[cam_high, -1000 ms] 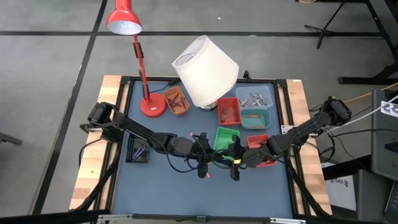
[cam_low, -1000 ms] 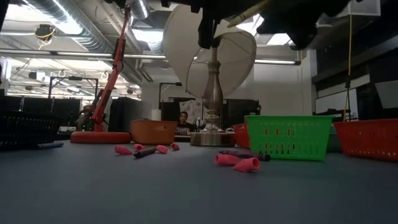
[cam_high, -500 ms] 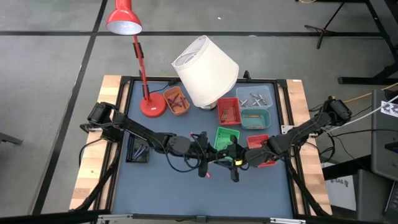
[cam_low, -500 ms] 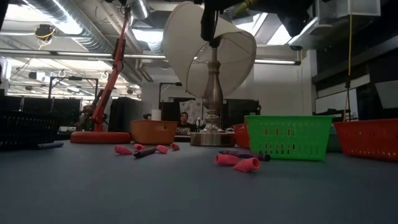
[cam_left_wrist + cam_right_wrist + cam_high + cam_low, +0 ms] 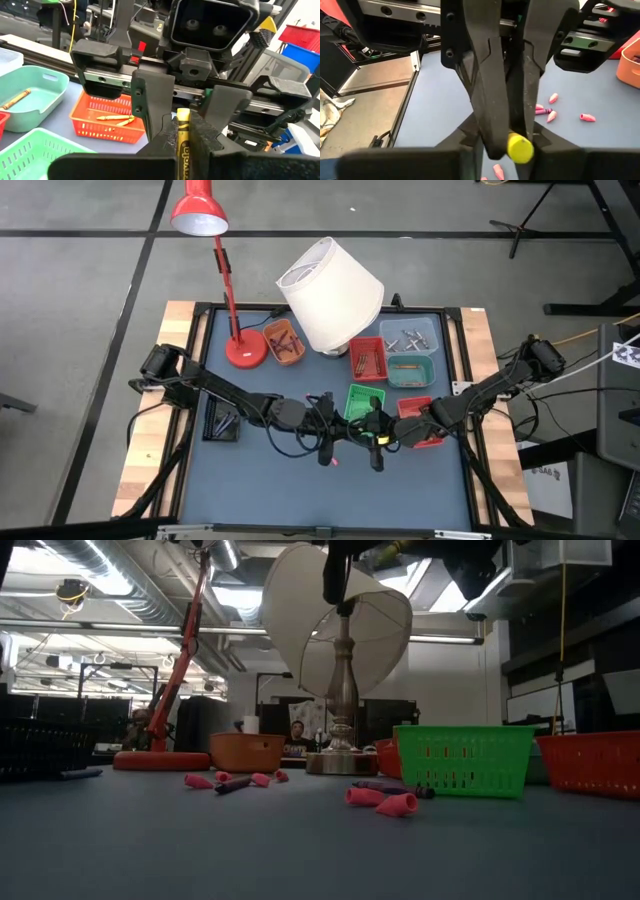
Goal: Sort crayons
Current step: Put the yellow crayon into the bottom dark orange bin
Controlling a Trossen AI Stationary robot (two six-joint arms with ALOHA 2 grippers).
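Yellow crayon point(image 5: 181, 135) sits pinched between the tight-closed fingers of the left gripper point(image 5: 340, 432), raised over the table's middle; the right gripper point(image 5: 368, 432) faces it, fingers on either side of its tip, beside the green tray point(image 5: 363, 402).

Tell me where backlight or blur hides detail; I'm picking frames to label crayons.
Low view: bright ceiling lights leave the arms above as dark silhouettes, though the pink crayon pieces read clearly. Left wrist view: the yellow paper-wrapped crayon is sharp; the foreground is blurred. Right wrist view: the crayon's round end is soft.
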